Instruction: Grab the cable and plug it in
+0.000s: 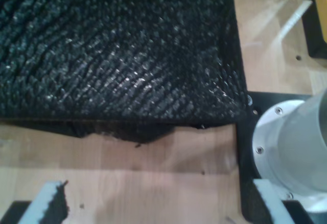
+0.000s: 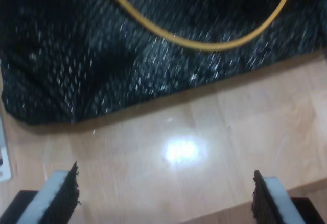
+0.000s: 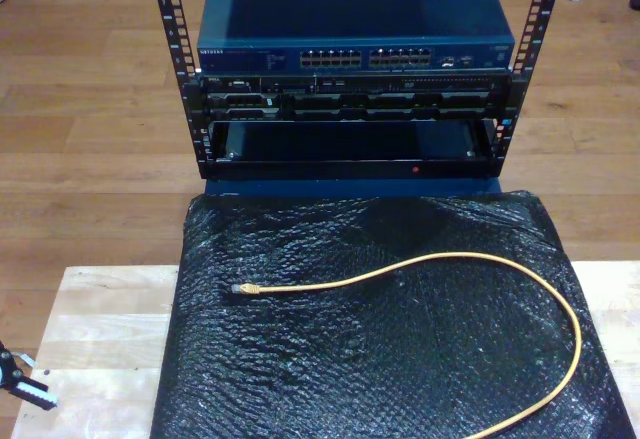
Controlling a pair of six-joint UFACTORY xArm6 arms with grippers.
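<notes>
The exterior view takes in the whole layout: a black rack holding a blue network switch with two rows of ports, and in front of it a black bubble-textured mat spread over a pale wooden worktop. On that mat lies the cable, thin and orange-yellow, running from its small clear plug toward the exterior view's left, arching up across the mat's middle and sweeping down in a wide loop toward the exterior view's right, where it is cut off at the lower edge. The second wrist view catches a curved stretch of the cable on the glossy, dimpled mat, with bare wood and a bright glare spot below; the plug is outside this picture. My second end effector has its two dark ribbed pads standing wide apart with nothing between them, so it is released above the wood. The first wrist view looks down at a mat corner with a ragged edge, wood beside it, and a round grey metal cylinder on a black base plate. My first end effector is likewise spread and empty, its pale-edged pads partly cut off. At the exterior view's lower left corner a small dark toothed part pokes in; what it belongs to is unclear.
</notes>
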